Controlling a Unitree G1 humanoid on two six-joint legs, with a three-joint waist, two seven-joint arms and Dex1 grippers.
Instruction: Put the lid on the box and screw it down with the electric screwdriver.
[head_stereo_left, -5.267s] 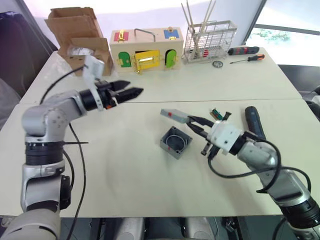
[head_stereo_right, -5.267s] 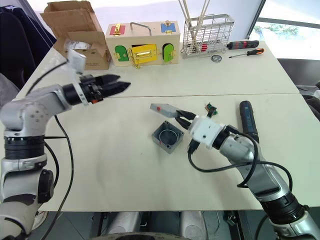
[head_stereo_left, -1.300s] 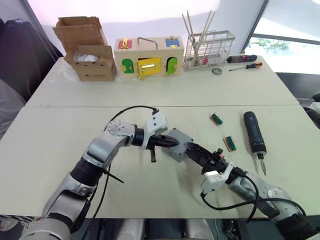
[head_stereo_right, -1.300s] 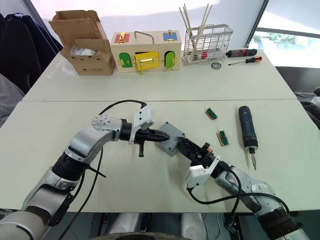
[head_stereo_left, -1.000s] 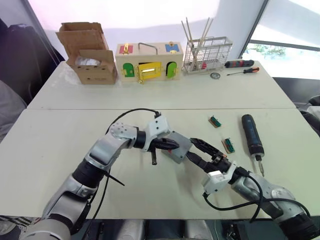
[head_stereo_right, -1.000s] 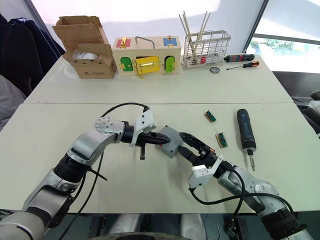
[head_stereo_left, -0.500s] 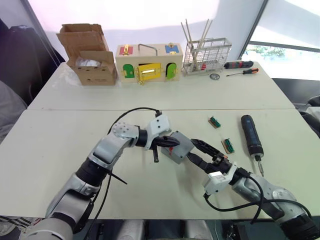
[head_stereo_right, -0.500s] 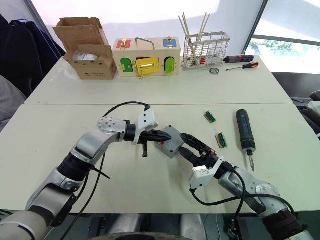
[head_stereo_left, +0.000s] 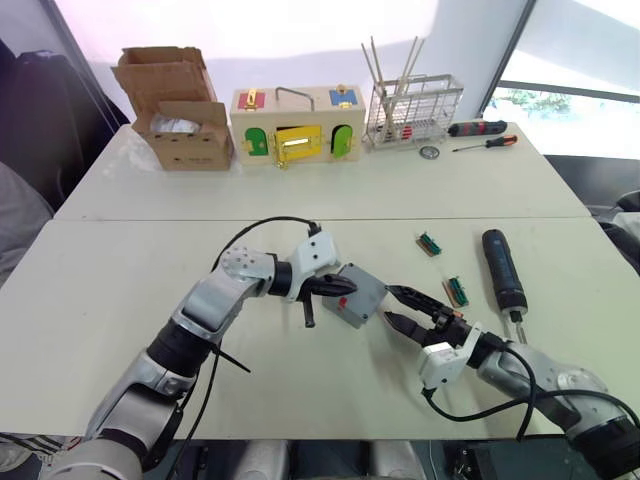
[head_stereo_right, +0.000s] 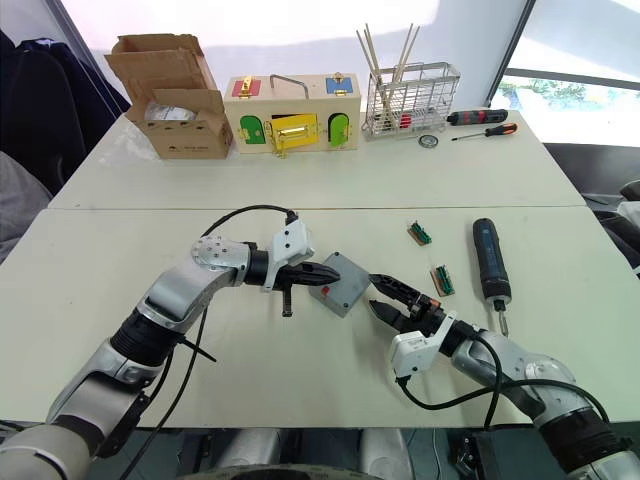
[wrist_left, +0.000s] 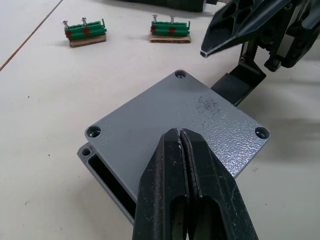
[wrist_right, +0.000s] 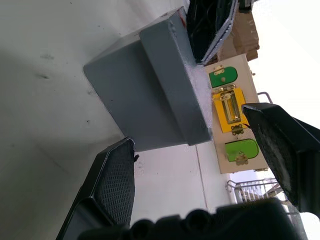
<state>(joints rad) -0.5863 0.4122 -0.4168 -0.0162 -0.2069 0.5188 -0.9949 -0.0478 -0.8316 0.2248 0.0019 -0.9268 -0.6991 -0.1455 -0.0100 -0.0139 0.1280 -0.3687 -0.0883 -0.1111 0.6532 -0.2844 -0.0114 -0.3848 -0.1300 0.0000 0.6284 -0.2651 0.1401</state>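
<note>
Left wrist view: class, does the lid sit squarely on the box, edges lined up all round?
No. The lid lies skewed, so the box shows an open gap at one side.

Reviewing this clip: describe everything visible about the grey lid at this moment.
The lid is a flat square of grey, finely textured plastic with a screw hole at each visible corner. It lies on the box, slightly askew, leaving a dark gap along one edge. The left claw, shut, presses its tips on the lid's top. The right claw is open beside the box, not touching the lid.
</note>
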